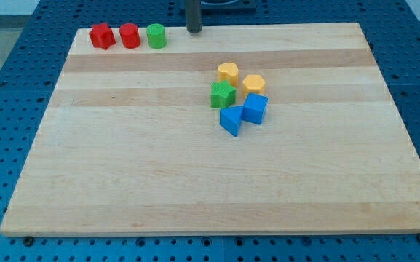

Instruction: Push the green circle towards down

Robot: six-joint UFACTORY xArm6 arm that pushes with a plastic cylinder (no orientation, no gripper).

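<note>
Now my tip (193, 31) right of green circle (156, 36), apart.

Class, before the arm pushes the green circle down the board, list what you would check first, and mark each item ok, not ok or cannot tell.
1. Green circle located, at the view's top left beside the red circle: ok.
2. My tip on the circle's upper side: not ok, it sits to the circle's right.
3. Tip apart from the circle: ok.
4. Path straight below the circle free of blocks: ok.
5. Green star cluster off that path: ok.
6. Tip touching the board: cannot tell.
</note>
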